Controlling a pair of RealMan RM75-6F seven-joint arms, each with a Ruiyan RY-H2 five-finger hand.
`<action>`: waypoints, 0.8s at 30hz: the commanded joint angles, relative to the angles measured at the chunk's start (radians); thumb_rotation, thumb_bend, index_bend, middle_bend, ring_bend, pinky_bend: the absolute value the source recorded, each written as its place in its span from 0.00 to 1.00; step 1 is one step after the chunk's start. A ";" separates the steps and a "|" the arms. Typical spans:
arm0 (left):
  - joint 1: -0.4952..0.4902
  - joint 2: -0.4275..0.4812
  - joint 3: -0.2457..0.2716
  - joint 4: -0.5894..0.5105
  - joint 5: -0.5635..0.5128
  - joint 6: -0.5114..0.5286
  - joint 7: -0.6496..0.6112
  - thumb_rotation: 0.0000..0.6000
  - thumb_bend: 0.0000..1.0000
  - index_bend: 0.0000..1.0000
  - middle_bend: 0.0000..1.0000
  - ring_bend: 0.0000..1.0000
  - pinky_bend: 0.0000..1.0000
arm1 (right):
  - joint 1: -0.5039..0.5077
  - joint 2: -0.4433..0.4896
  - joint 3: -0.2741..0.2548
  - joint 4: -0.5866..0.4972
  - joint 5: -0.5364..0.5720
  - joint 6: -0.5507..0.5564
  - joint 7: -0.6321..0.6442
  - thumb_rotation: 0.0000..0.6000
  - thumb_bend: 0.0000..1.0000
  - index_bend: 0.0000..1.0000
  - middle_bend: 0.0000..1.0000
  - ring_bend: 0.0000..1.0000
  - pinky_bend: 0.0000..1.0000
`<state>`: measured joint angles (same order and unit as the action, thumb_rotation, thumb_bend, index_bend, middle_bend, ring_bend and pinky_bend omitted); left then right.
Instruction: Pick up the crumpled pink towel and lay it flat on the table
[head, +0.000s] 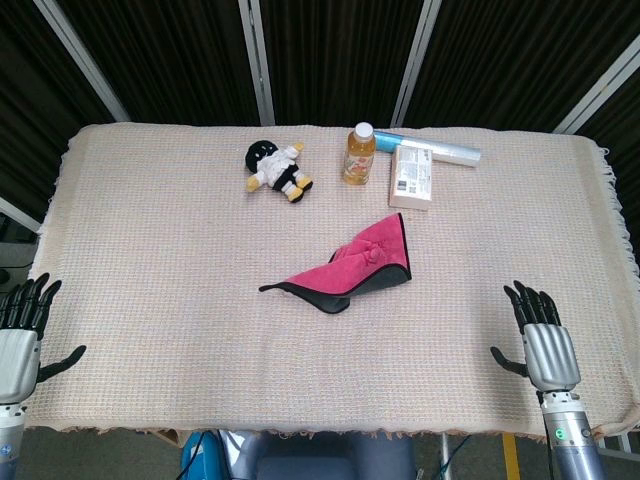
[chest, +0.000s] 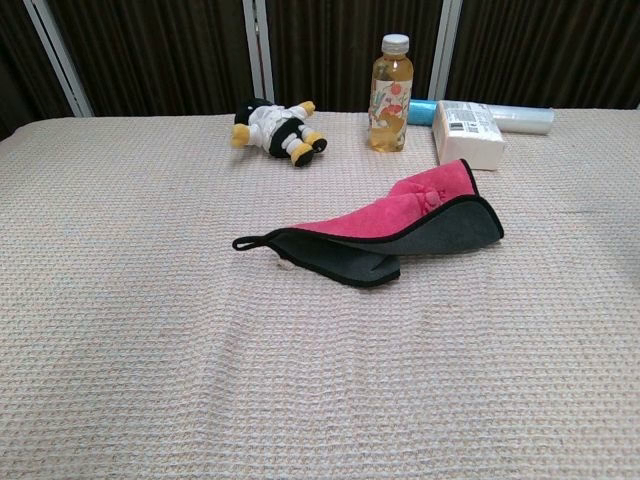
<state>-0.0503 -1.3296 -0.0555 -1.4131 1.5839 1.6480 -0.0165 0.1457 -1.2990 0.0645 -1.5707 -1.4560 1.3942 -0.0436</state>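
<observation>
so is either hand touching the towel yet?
No: the left hand and right hand sit open near the table's front corners, well clear of the towel.

Pink towel (head: 358, 262) w/ black edging; beige woven tablecloth (head: 160, 260).

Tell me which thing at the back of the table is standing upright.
The bottle, cap up. The plush toy, white box and blue roll beside it all lie flat.
</observation>
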 joint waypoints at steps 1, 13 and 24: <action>0.000 0.000 0.000 0.000 -0.001 -0.001 -0.001 1.00 0.10 0.02 0.00 0.00 0.00 | 0.000 0.000 0.000 0.000 0.000 0.000 -0.001 1.00 0.23 0.00 0.00 0.00 0.00; -0.006 -0.006 0.003 0.005 -0.002 -0.016 -0.004 1.00 0.10 0.03 0.00 0.00 0.00 | 0.001 -0.005 0.000 0.000 0.000 -0.002 -0.006 1.00 0.23 0.00 0.00 0.00 0.00; -0.059 -0.036 -0.020 -0.050 -0.037 -0.108 0.007 1.00 0.10 0.23 0.02 0.00 0.00 | 0.011 -0.013 0.006 0.010 0.010 -0.016 -0.020 1.00 0.23 0.00 0.00 0.00 0.00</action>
<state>-0.0947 -1.3584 -0.0648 -1.4439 1.5570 1.5587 -0.0168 0.1554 -1.3111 0.0706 -1.5617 -1.4462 1.3793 -0.0627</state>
